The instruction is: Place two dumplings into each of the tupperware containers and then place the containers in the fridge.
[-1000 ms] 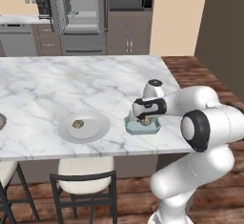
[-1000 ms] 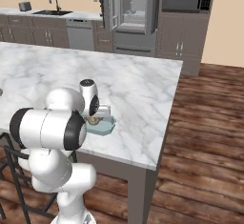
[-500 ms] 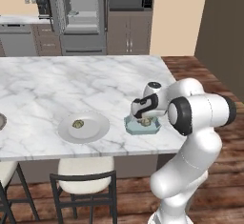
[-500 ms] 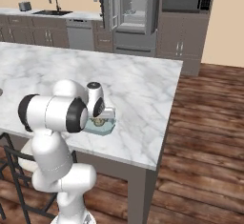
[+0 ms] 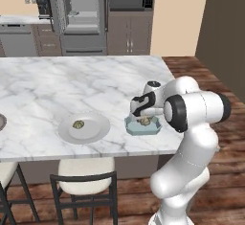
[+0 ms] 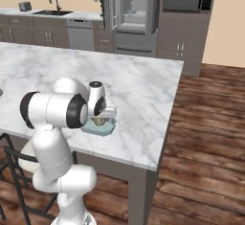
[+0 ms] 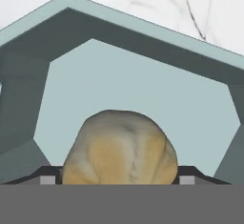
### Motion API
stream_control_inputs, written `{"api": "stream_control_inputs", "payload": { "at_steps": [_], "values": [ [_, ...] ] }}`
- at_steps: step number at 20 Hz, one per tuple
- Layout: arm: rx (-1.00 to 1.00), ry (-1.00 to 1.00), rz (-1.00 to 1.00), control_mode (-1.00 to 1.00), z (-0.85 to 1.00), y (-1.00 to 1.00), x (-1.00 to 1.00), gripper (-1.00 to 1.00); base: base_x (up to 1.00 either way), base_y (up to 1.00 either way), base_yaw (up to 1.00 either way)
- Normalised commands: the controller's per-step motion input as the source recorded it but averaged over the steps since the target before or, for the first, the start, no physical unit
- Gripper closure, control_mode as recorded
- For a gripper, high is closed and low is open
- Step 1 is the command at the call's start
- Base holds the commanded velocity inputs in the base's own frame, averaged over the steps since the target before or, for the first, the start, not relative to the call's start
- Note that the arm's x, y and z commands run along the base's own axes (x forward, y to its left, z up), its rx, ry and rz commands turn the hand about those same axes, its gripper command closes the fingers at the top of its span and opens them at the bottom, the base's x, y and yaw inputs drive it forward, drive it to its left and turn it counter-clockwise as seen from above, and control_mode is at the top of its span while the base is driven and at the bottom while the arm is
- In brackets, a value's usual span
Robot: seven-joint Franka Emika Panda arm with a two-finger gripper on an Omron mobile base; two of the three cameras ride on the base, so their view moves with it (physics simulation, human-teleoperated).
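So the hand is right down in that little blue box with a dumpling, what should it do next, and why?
Probably lift straight up and clear. The gripper stands wide open with a dumpling lying between its tips inside the blue container, so that piece looks dropped off. Another dumpling waits on the plate.

A shallow pale-blue tupperware container [image 5: 142, 126] with cut corners sits flat near the surface's front edge, holding a lumpy tan dumpling [image 7: 120, 149] on its floor. Another dumpling [image 5: 78, 124] lies well to its left. The grey fridge [image 5: 81, 16] stands open at the back.
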Motion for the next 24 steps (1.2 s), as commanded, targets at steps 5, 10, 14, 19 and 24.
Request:
{"api": "stream_control_inputs", "payload": {
  "at_steps": [5,10,14,19,24],
  "values": [
    [0.0,0.0,0.0,-1.0,0.0,0.0,0.11,-1.0,0.0,0.0,0.0],
    [0.08,-0.05,0.05,-1.0,0.66,0.0,-0.35,-1.0,0.0,0.0,0.0],
    [0.01,-0.08,0.33,-1.0,1.0,0.22,-1.0,-1.0,0.0,0.0,0.0],
    [0.0,0.05,0.41,-1.0,0.99,0.74,-0.9,-1.0,0.0,0.0,0.0],
    [0.0,0.07,0.45,-1.0,0.57,1.0,-0.24,-1.0,0.0,0.0,0.0]
  ]
}}
